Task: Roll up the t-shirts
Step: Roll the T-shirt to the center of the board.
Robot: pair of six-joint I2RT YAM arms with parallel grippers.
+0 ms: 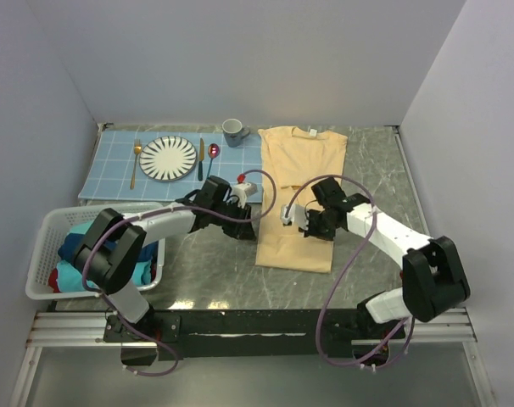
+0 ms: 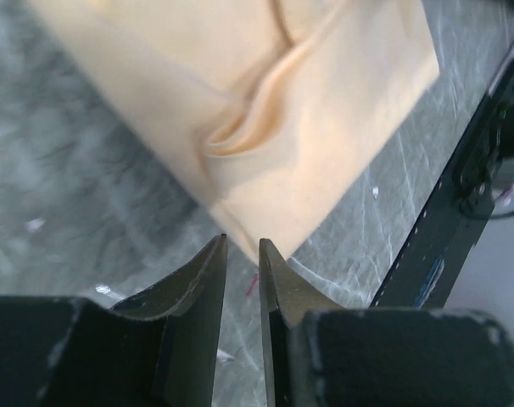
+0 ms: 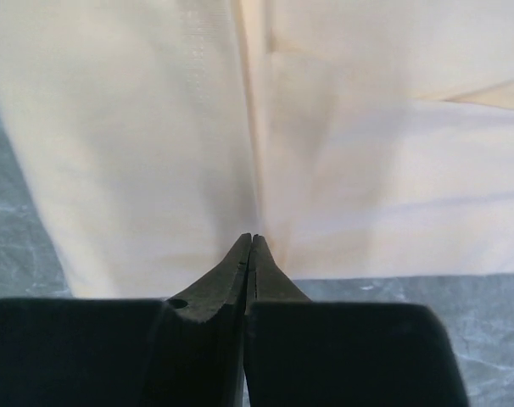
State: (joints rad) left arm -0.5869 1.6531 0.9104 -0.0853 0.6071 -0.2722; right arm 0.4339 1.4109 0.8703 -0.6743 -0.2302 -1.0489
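A pale yellow-tan t-shirt [image 1: 301,165] lies folded into a long strip on the marble table, neck label at the far end. My left gripper [image 1: 254,220] sits at the strip's near left edge. In the left wrist view the left gripper [image 2: 243,242] stands open by a narrow gap, with only table between the fingers. The t-shirt's corner [image 2: 325,110] lies just past the tips, with a puckered wrinkle. My right gripper [image 1: 310,225] is over the near part of the strip. In the right wrist view the right gripper [image 3: 252,238] is shut, tips against a crease in the cloth [image 3: 367,153].
A white basket [image 1: 49,222] at the near left holds teal [image 1: 70,273] and navy [image 1: 77,246] t-shirts. A blue grid placemat [image 1: 113,174] at the far left carries a plate [image 1: 168,158], cutlery and a mug [image 1: 234,131]. White walls close in three sides.
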